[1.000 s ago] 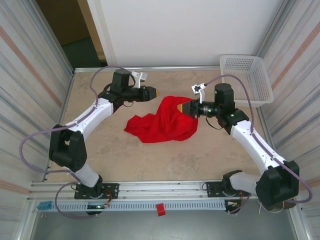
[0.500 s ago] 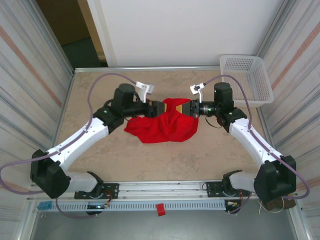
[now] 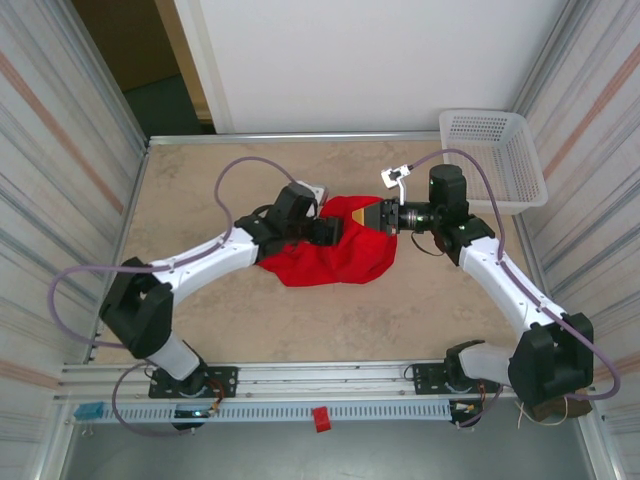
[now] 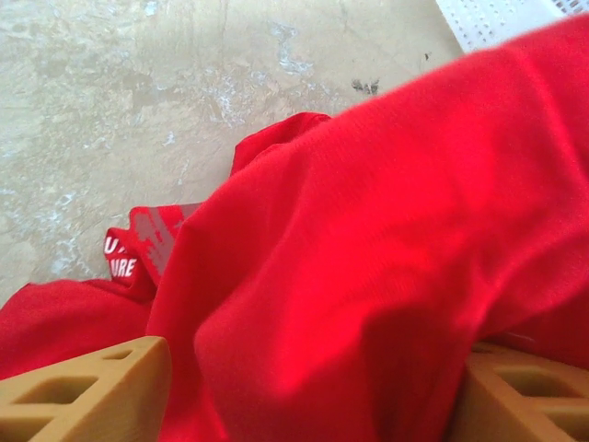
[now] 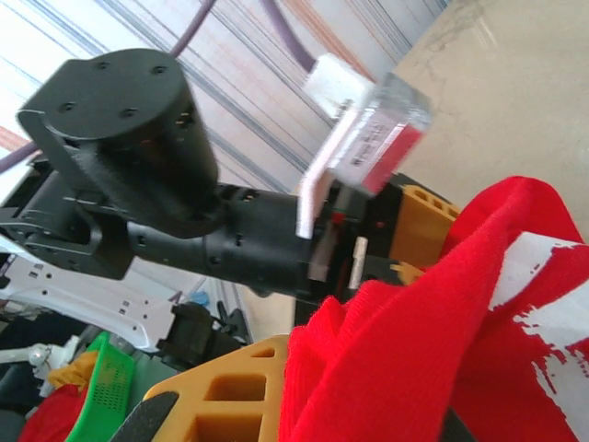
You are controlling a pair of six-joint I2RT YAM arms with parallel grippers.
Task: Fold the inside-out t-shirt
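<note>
Red t-shirt [image 3: 330, 260]: right end effector [image 3: 366, 214] clamped, left end effector [image 3: 338, 232] open.

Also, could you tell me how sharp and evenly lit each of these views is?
Top external view: evenly lit and sharp, with faint shadows beside the t-shirt. Left wrist view: the near cloth is blurred, the table behind it crisper. Right wrist view: the striped wall behind is bright, nearly washed out.

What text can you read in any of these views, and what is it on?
"URE", with a "U" above: white print on a fold of the t-shirt, left wrist view; the rest is hidden.
White patches on the t-shirt, right wrist view: broken, unreadable.
Nothing else legible.
</note>
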